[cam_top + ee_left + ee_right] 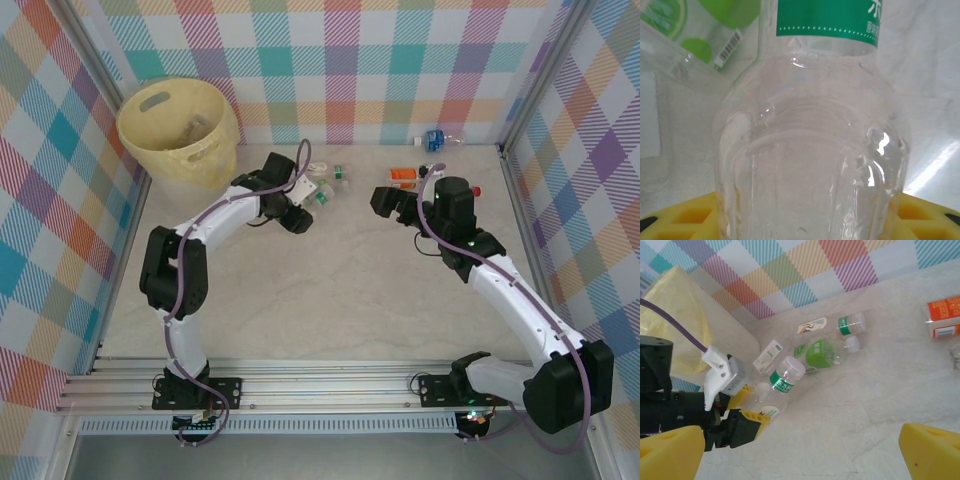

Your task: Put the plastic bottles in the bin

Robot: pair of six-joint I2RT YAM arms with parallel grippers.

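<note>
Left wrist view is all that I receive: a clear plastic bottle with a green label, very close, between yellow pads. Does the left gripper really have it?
Observer: From the right wrist camera it seems so. The left gripper has one finger on each side of the base of the clear plastic bottle with the green label and white cap.
Operator: Where is the bin?
Observer: The pale yellow round plastic bin stands in the far left corner, to the left of that gripper.
Operator: And the right gripper?
Observer: The right gripper is open and holds nothing. It is near the orange-labelled plastic bottle.
</note>
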